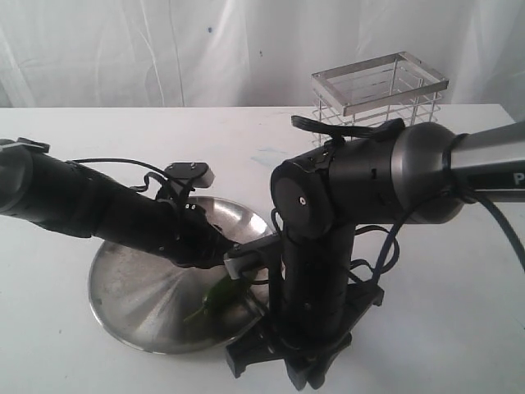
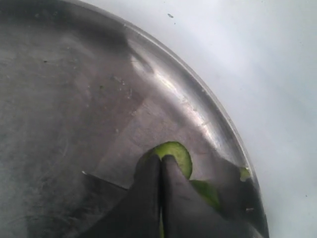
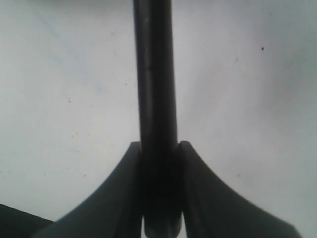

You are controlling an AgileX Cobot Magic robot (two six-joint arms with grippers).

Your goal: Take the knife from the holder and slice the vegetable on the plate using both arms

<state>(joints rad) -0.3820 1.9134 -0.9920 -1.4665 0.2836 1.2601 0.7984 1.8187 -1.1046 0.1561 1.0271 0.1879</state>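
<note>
The steel plate (image 1: 139,283) (image 2: 74,99) lies on the white table at front left. Near its right rim lies the green vegetable (image 1: 215,297) (image 2: 179,153). My left gripper (image 1: 234,271) (image 2: 162,159) reaches across the plate and is shut, its tips pinched on the vegetable. A green sliver shows between the fingers. My right gripper (image 1: 299,373) (image 3: 161,146) points straight down just right of the plate's front edge. It is shut on the black knife (image 3: 156,74), whose handle runs out between the fingers over the table. The knife's blade shows in part over the plate, by the vegetable.
The wire holder (image 1: 381,86) stands at the back right behind the right arm. A small green scrap (image 2: 244,172) sits on the plate's rim. White cloth hangs behind the table.
</note>
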